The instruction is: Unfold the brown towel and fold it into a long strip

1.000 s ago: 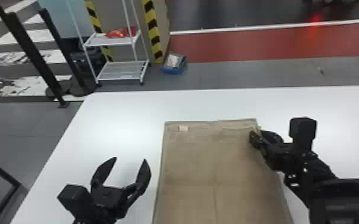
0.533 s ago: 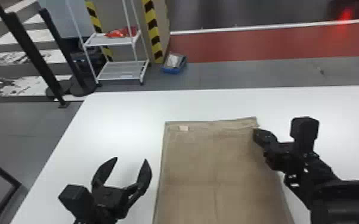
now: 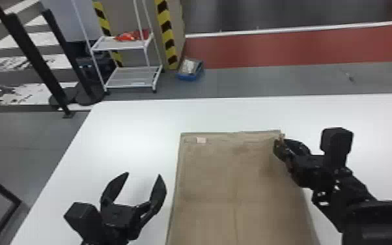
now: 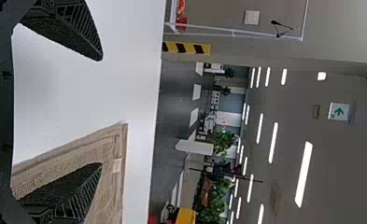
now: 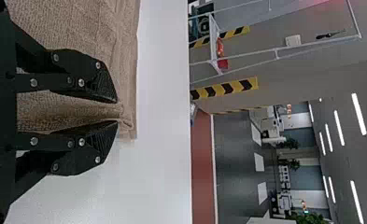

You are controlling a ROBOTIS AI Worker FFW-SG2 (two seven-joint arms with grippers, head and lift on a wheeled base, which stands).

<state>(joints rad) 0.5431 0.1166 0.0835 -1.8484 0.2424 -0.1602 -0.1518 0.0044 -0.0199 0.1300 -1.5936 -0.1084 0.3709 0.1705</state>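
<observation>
The brown towel (image 3: 231,169) lies flat as a rectangle on the white table, a pale label near its far left corner. At its far right corner is my right gripper (image 3: 281,142). In the right wrist view, a bunched ridge of the brown towel (image 5: 69,28) lies loose between the parted fingers of my right gripper (image 5: 116,112). My left gripper (image 3: 143,174) stands open to the left of the towel, holding nothing. In the left wrist view my left gripper (image 4: 101,112) has its fingers wide apart, one of them in front of the towel (image 4: 118,140).
The white table (image 3: 133,130) extends around the towel, its far edge beyond the cloth. On the floor behind stand a white shelf rack (image 3: 133,76), a blue box (image 3: 190,73) and dark posts (image 3: 35,58) at the left.
My right gripper has shifted slightly at the far right corner, and towel cloth now stands up between its fingers. My left gripper has kept still.
</observation>
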